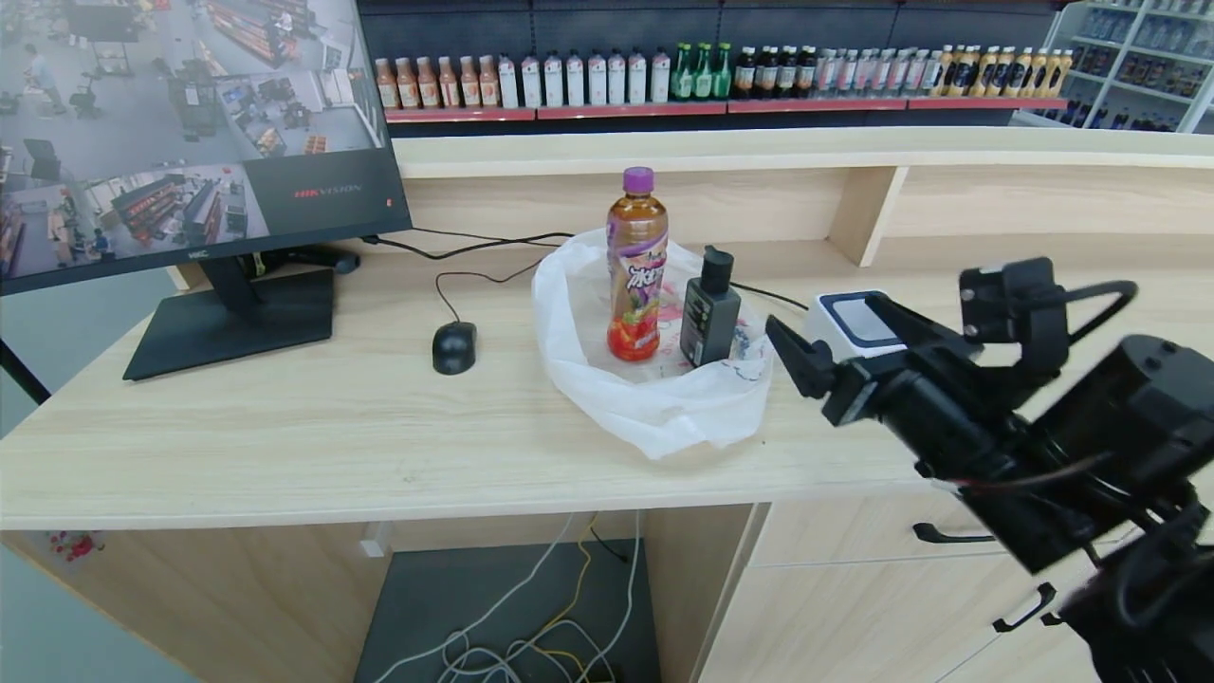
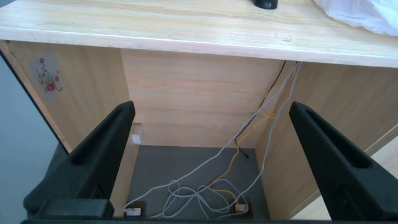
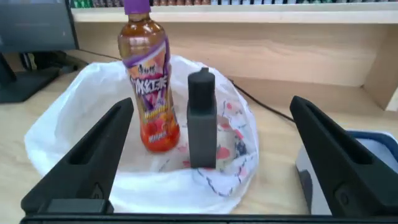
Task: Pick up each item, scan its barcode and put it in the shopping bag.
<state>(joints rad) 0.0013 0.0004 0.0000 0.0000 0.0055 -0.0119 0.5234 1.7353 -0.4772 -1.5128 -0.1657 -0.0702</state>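
Head view is showing us the drink bottle (image 1: 636,275), amber with a purple cap and a bright label, standing upright inside the white shopping bag (image 1: 654,413) on the counter (image 1: 379,427). The dark flip-top bottle (image 1: 708,318) is standing just beside it in the same bag. We are holding the right gripper (image 1: 820,315) near the bag, by the scanner (image 1: 858,323), fingers spread apart, while the left gripper (image 2: 211,112) is in front of the counter's edge, fingers also wide apart, facing loose cables (image 2: 205,190).
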